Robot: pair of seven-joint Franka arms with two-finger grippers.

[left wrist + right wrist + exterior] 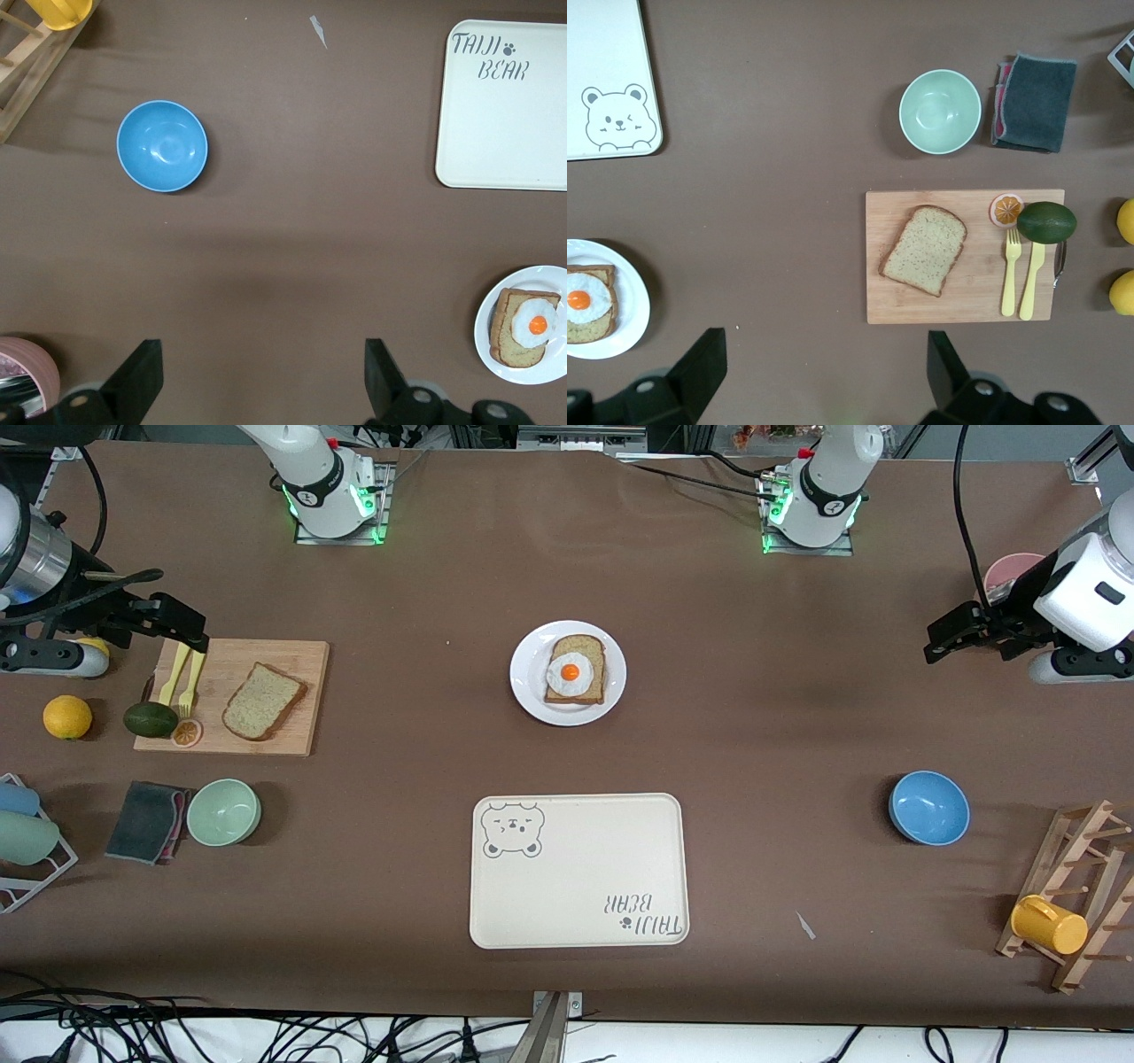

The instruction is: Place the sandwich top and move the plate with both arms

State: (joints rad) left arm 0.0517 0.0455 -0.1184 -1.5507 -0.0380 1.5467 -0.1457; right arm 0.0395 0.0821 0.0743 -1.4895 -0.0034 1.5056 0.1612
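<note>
Presently both claws hang released: the left claw (941, 640) over bare counter (762, 717), the right claw (182, 627) above the cutting board (292, 660) bearing the sandwich top (261, 701); the plate (528, 682) sits mid-counter.

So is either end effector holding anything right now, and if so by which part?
Nothing is held. The left end effector and the right end effector both stand open and empty; the sandwich top lies untouched on the cutting board.
</note>
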